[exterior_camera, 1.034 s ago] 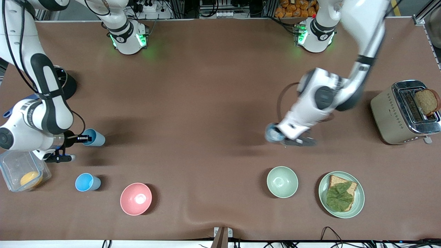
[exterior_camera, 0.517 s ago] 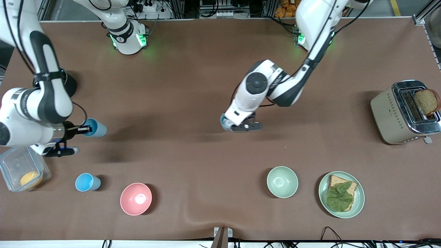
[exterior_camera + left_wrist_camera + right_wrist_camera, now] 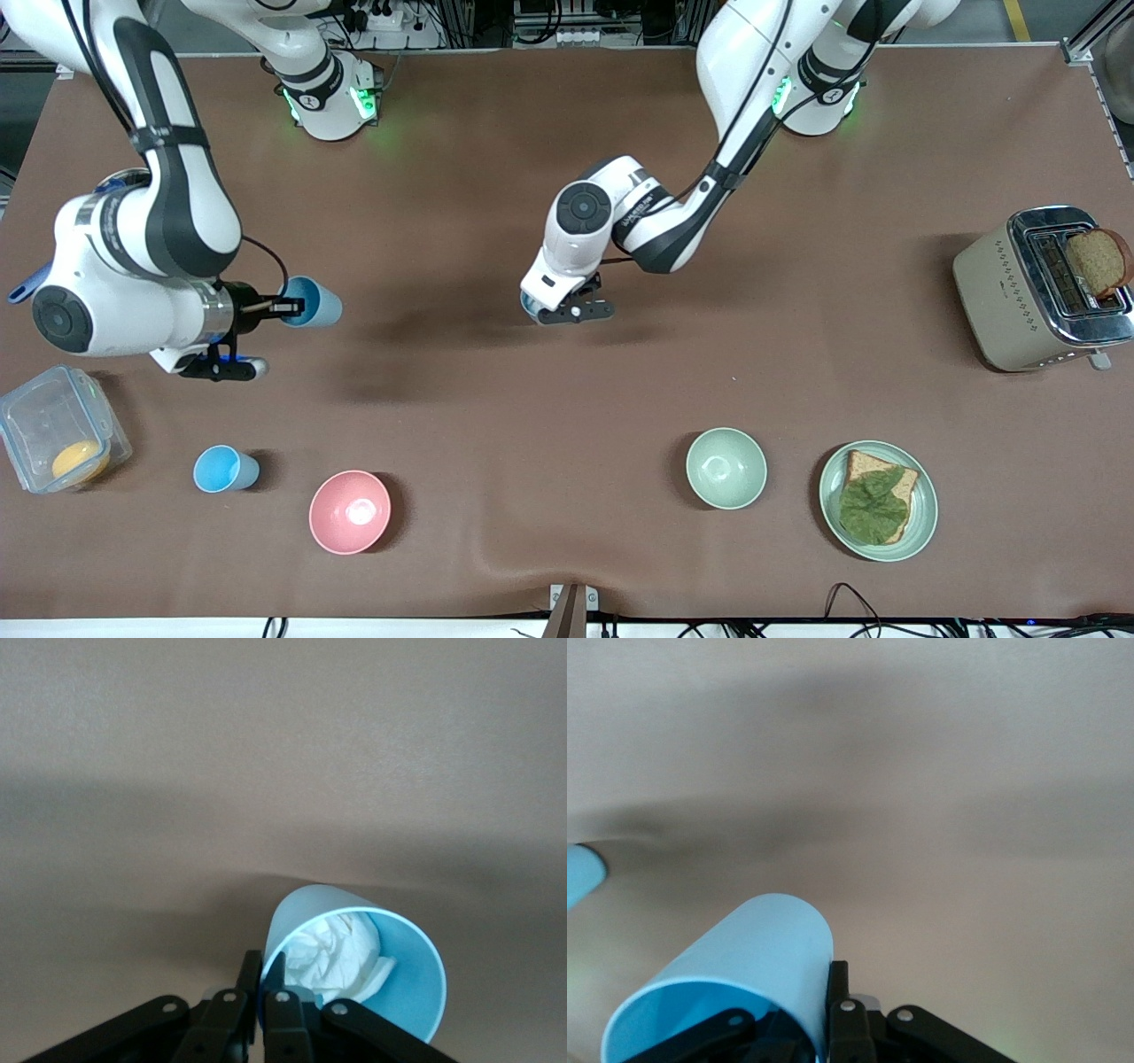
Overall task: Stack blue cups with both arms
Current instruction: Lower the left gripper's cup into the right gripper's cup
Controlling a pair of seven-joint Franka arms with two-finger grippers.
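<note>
My right gripper (image 3: 285, 307) is shut on the rim of a blue cup (image 3: 314, 301) and holds it on its side above the table at the right arm's end. In the right wrist view one finger (image 3: 837, 988) presses that cup's wall (image 3: 744, 966). My left gripper (image 3: 560, 311) is shut on a second blue cup (image 3: 529, 306), mostly hidden under the wrist, over the table's middle. In the left wrist view its fingers (image 3: 252, 979) pinch that cup's rim (image 3: 416, 992); crumpled white paper (image 3: 341, 955) lies inside. A third blue cup (image 3: 224, 468) stands on the table beside the pink bowl (image 3: 349, 511).
A clear container (image 3: 55, 440) with an orange piece stands near the third cup. A pale green bowl (image 3: 726, 467) and a green plate (image 3: 921, 523) with bread and a leaf sit toward the left arm's end. A toaster (image 3: 1001, 292) holds a bread slice.
Both arms have carried their cups toward the table's middle. The left arm moved a long way toward the right arm's end; the right arm moved toward the left arm.
</note>
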